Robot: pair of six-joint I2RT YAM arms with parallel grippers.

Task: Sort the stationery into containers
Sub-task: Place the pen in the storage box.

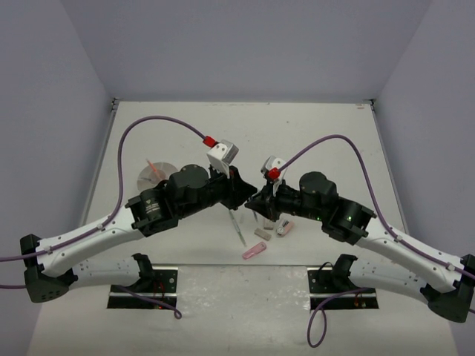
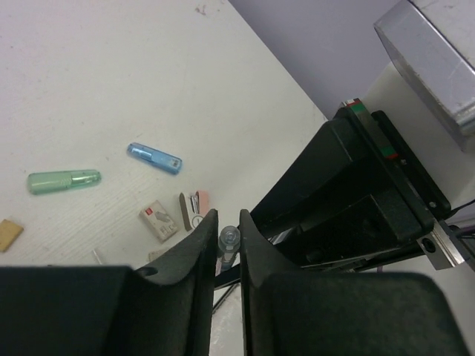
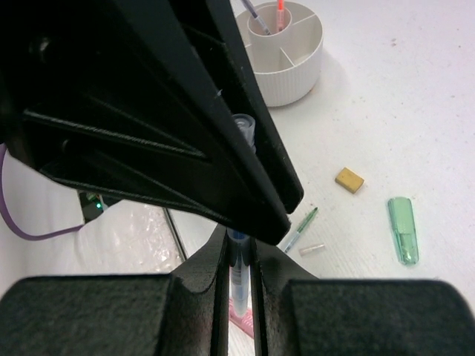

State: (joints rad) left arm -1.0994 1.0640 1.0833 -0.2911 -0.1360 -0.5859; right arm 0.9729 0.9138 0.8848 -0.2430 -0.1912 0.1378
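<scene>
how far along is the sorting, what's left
Done: an orange pen and a grey pen stand in the white holder. In hand: the right claw is shut on a blue pen, with the left claw around its top end. Left: green marker, blue marker, tan eraser, white eraser and pink marker lie on the table.

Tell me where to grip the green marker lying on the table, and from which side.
Take the green marker across the middle of its barrel, fingers coming straight down, one on each long side. It lies flat on the table with bare surface along both long sides; the tan eraser sits apart, off one end.
</scene>
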